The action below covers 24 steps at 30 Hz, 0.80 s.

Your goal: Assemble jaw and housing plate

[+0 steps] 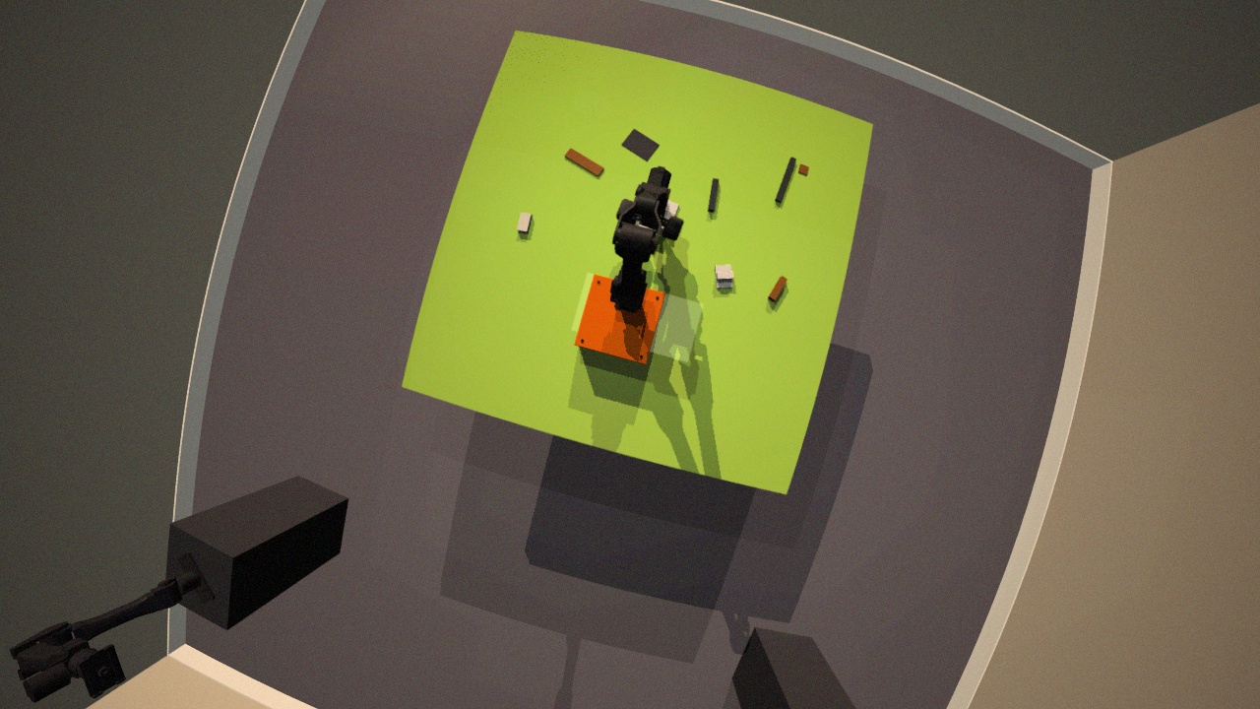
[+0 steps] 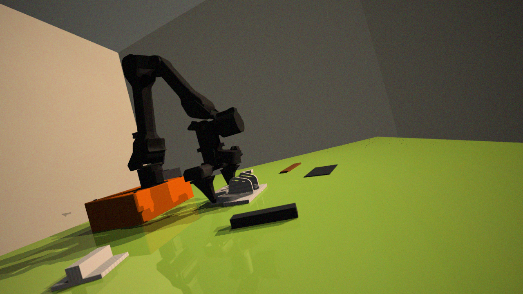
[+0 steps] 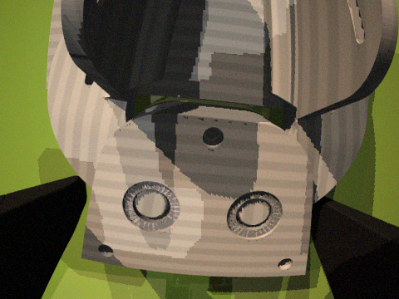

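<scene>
1. Lying over both stubs [image 3: 150, 204] [image 3: 254, 213], the housing plate [image 3: 199, 255] is resting on the white claw assembly [image 1: 671, 209] [image 2: 237, 197] [image 3: 62, 124], each round end showing inside its ring; it seems to be sitting nearly level, though the wrist view is not settling this.
2. The curved slotted shells [image 2: 240, 185] [image 3: 332, 71] are standing side by side beyond the plate. Their gear teeth are hiding beneath it, so I am only presuming a proper mesh.
3. The gripper [image 1: 650, 220] [image 2: 221, 192] [image 3: 199, 201] is standing wide and released, gripping nothing. Its fingers are flanking the plate's edges, probably because they are letting go after seating it. The job is apparently nearing its end, with withdrawal remaining.
4. Straight lifting is looking wisest; a sideways drift would be risking a nudge to the plate, and the tall shells are blocking a forward exit.
5. Farther out, a short black bar [image 1: 714, 194] [image 2: 264, 216] and a white stepped block [image 1: 724, 275] [image 2: 87, 265] are lying on one side, with a dark tile [image 1: 640, 144] [image 2: 321, 170] and a long rust bar [image 1: 584, 161] [image 2: 291, 168] beyond. None is obstructing an upward retreat.
6. Behind, the orange base [image 1: 607, 330] [image 2: 164, 197] is carrying the arm.
</scene>
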Motion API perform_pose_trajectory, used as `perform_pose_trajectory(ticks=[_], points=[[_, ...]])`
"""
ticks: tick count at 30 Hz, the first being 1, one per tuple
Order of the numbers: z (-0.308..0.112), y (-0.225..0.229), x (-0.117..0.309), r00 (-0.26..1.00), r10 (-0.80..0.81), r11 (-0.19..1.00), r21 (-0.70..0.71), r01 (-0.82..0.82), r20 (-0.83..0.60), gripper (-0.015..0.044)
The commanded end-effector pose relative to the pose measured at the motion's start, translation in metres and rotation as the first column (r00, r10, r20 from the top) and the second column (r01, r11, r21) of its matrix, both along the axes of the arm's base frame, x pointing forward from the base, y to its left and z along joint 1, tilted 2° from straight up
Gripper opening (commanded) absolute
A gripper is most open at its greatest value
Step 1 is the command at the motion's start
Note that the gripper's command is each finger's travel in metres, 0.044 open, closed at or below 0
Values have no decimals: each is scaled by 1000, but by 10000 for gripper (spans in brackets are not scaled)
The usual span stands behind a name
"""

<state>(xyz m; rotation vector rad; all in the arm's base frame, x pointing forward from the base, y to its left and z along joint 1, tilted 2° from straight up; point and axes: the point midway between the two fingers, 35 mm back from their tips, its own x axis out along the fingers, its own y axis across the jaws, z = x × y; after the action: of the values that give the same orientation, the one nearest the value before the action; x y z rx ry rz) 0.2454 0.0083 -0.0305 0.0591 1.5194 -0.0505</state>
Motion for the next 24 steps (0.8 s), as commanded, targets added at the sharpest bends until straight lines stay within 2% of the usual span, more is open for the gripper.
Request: perform_pose_trajectory(ticks=[1,7,14,19,24], points=[[0,0,0,1000,0,1000,0,0,0,440],[7,0,1,1000,0,1000,0,0,0,440],[74,-1,-6,1000,3,1000,-4,-3,0,440],[70,0,-3,1000,0,1000,0,0,11,440],[112,-1,-33,1000,2,1000,-3,-2,1,440]])
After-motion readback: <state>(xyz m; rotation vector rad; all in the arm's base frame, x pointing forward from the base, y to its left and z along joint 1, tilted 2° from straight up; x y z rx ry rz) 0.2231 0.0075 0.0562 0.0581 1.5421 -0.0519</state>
